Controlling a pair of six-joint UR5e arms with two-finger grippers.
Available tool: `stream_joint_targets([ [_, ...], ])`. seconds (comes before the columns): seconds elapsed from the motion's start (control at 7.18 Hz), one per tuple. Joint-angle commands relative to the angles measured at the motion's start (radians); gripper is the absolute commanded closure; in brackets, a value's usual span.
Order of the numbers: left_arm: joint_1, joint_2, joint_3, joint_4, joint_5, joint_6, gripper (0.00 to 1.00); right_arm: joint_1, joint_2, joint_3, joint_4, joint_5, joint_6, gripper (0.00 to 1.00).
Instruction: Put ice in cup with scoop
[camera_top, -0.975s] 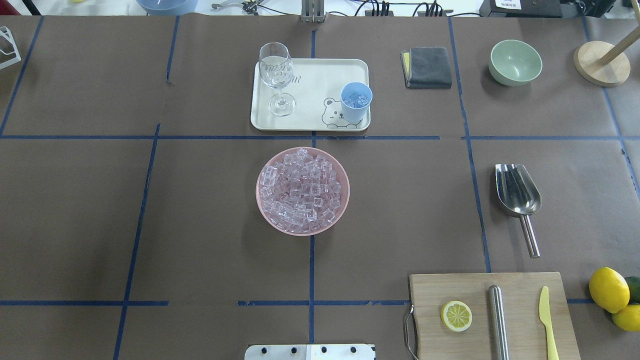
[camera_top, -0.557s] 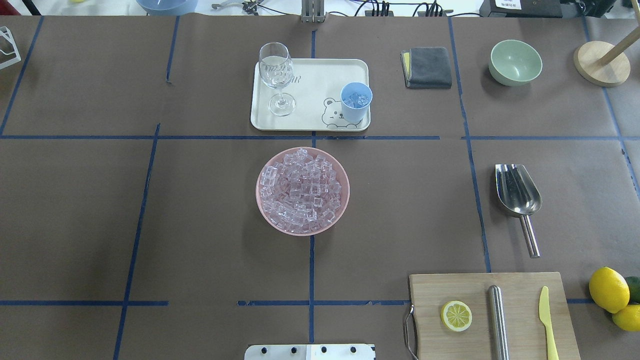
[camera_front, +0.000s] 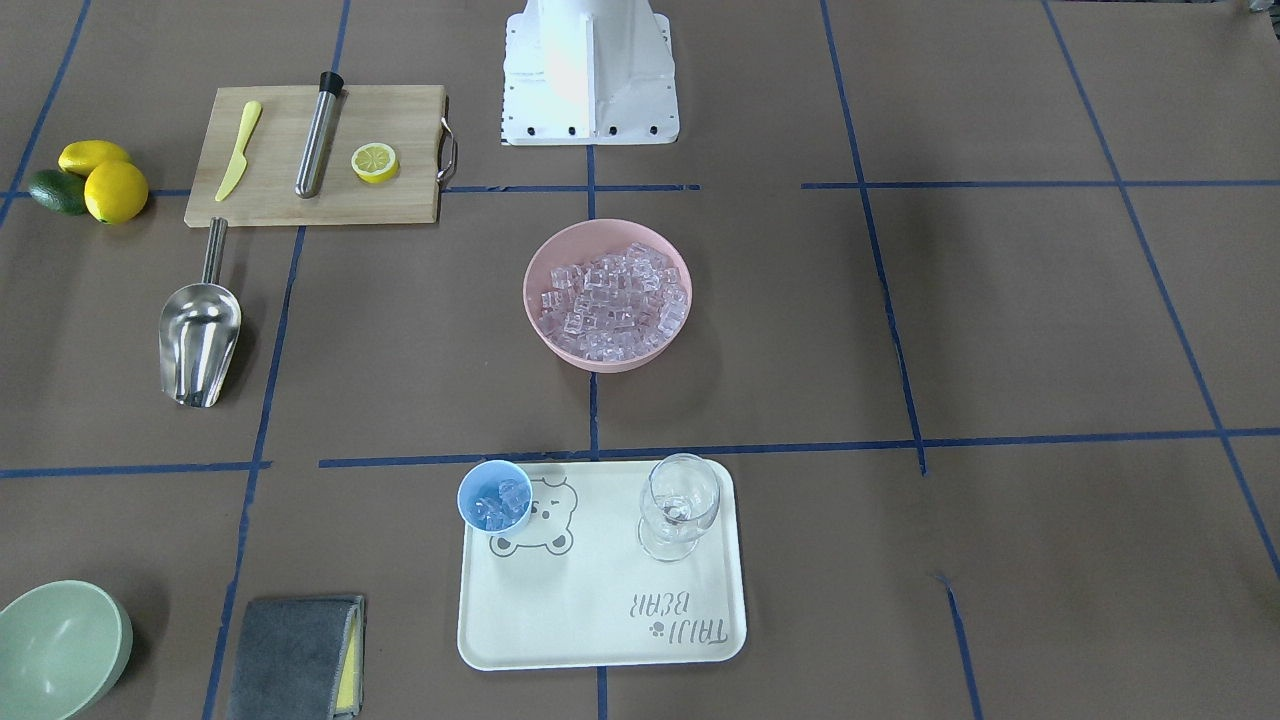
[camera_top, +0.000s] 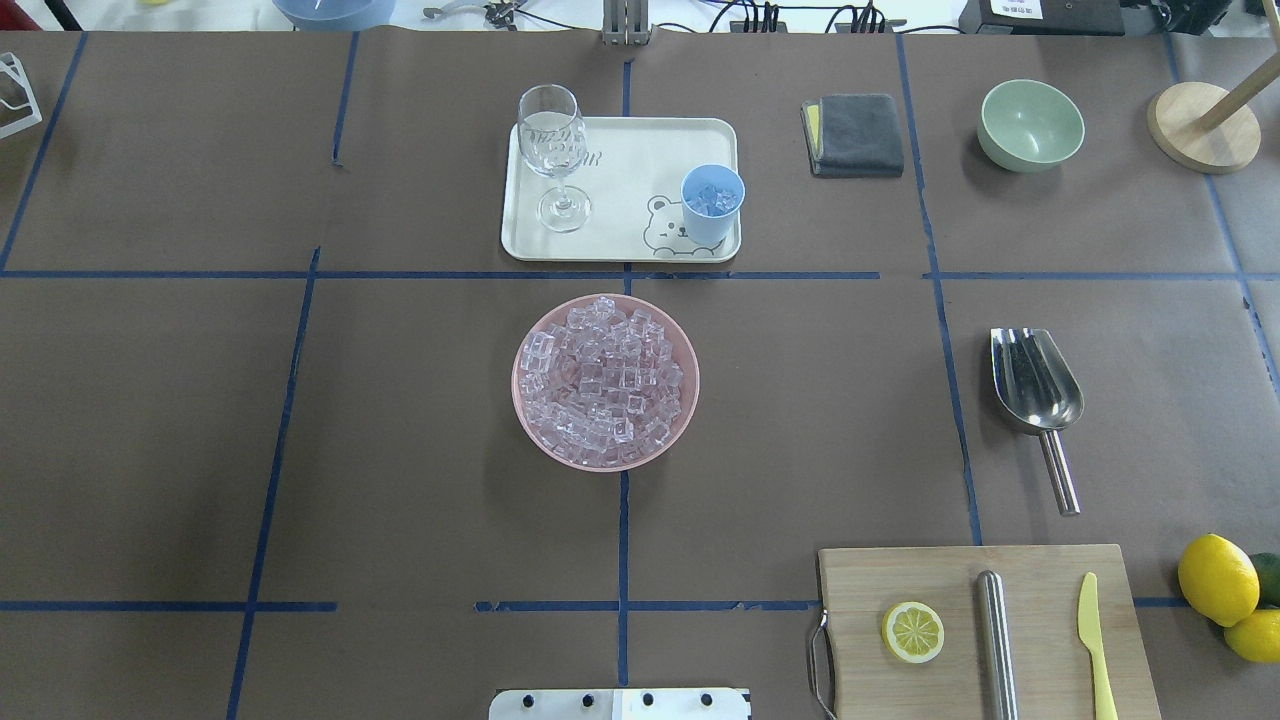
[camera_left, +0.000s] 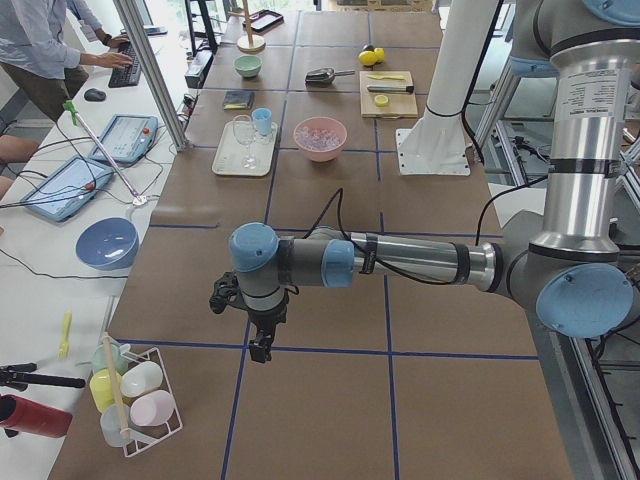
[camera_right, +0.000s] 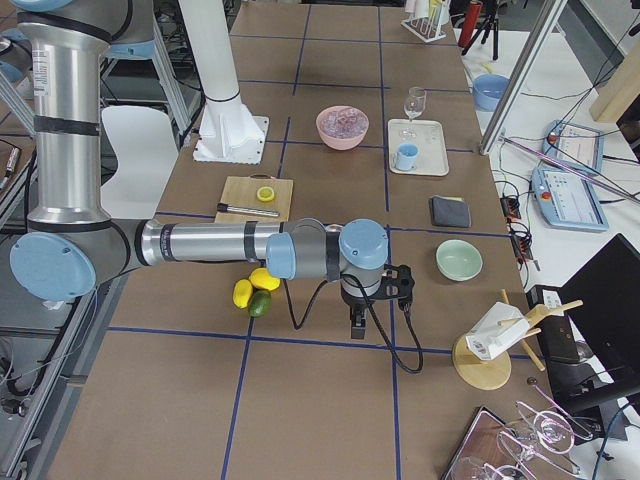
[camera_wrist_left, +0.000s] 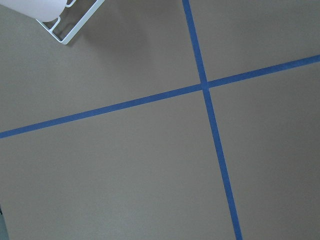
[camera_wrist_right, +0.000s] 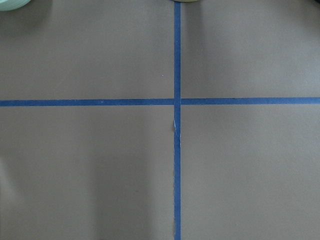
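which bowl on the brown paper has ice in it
The pink round bowl at the centre, heaped with clear ice cubes; the pale green bowl is empty.

Left hand (camera_left: 261, 348), right hand (camera_right: 356, 327) point down; arms stretched level; grip unreadable.

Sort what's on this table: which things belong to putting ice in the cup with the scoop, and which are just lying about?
Job: ice, pink bowl, cup, scoop.
Lying about: stemmed glass, grey cloth, green bowl, cutting board, steel cylinder, lemons, yellow knife.
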Motion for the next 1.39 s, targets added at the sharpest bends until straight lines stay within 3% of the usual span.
stream_joint_targets([
  [0.0,0.0,0.0,0.003,0.0,0.0,-0.001,0.0,0.0,0.0,-0.002,0.001,-0.007,-0.008,0.0],
  [0.56,0.002,-0.002,0.014,0.002,-0.003,-0.004,0.0,0.0,0.006,0.0,0.003,-0.013,-0.003,0.0],
  [0.7,0.0,-0.002,0.012,0.003,-0.023,-0.012,0.0,0.0,0.009,0.0,0.003,-0.011,-0.003,0.0],
  [0.84,0.002,-0.002,0.011,0.0,-0.131,-0.105,0.0,0.0,0.011,0.0,0.003,-0.011,0.001,0.0],
  [0.98,0.002,-0.002,0.009,-0.002,-0.165,-0.134,0.0,0.0,0.011,0.0,0.003,-0.011,0.003,0.0],
  [1.25,0.002,-0.002,0.009,-0.003,-0.164,-0.135,0.0,0.0,0.012,0.0,0.003,-0.011,0.003,0.0],
])
